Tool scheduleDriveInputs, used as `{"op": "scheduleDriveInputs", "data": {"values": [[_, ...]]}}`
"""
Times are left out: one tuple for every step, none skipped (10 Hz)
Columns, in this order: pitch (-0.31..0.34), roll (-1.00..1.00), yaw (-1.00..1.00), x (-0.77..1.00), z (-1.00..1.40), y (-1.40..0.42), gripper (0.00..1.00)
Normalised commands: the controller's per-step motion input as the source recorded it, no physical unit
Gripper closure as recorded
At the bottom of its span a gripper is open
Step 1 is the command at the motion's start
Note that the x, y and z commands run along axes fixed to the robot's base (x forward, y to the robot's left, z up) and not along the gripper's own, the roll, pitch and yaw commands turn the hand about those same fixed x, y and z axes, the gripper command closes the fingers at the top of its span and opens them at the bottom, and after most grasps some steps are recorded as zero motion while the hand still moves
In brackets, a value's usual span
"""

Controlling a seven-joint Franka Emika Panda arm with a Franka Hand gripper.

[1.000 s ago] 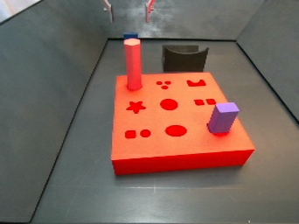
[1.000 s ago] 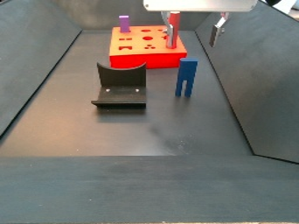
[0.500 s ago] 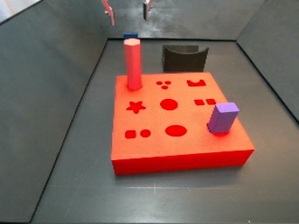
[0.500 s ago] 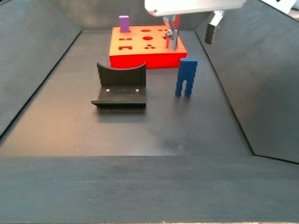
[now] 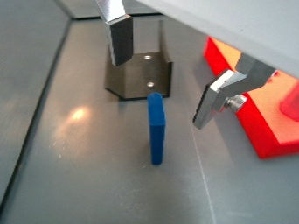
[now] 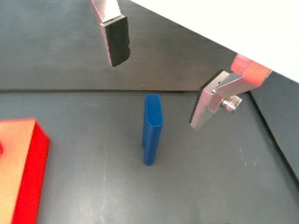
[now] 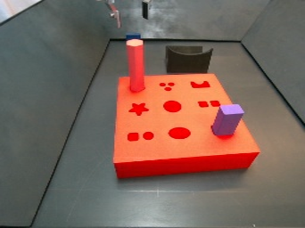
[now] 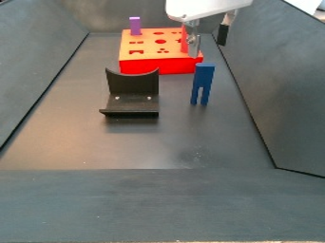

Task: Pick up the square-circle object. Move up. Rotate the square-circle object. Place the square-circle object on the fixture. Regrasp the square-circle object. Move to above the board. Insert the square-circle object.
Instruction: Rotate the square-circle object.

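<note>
The square-circle object (image 8: 202, 84) is a small dark blue block standing upright on the floor beside the fixture, with its two legs down. It shows in both wrist views (image 5: 156, 127) (image 6: 152, 129). My gripper (image 8: 210, 38) hangs open and empty above it, with one finger (image 5: 117, 39) on each side and well clear of the block; it also shows in both wrist views (image 5: 166, 70) (image 6: 162, 74) and in a side view (image 7: 130, 11). The dark fixture (image 8: 131, 92) (image 5: 140, 74) stands empty beside the block. The red board (image 7: 179, 125) (image 8: 159, 49) lies flat.
A tall red post (image 7: 135, 64) and a purple block (image 7: 227, 119) stand in holes of the board. Grey walls slope up around the dark floor (image 8: 152, 142). The board's edge shows in both wrist views (image 5: 251, 114) (image 6: 21, 166).
The gripper has turned about its vertical axis above the blue block, so its fingers look closer together in both side views. The block, board and fixture have not moved.
</note>
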Motion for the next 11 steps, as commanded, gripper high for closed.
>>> {"op": "scheduleDriveInputs", "data": {"values": [[0.005, -0.02, 1.0, 0.03, -0.02, -0.01, 0.0], [0.005, -0.02, 1.0, 0.03, -0.02, -0.01, 0.0], [0.005, -0.02, 1.0, 0.03, -0.02, -0.01, 0.0], [0.005, -0.02, 1.0, 0.03, -0.02, -0.01, 0.0], [0.005, -0.02, 1.0, 0.03, -0.02, -0.01, 0.0], [0.006, -0.02, 1.0, 0.03, -0.02, -0.01, 0.0], [0.006, -0.02, 1.0, 0.03, -0.02, -0.01, 0.0], [0.006, -0.02, 1.0, 0.03, -0.02, -0.01, 0.0], [0.006, -0.02, 1.0, 0.03, -0.02, -0.01, 0.0], [0.006, -0.02, 1.0, 0.03, -0.02, -0.01, 0.0], [0.007, -0.02, 1.0, 0.03, -0.02, -0.01, 0.0]]}}
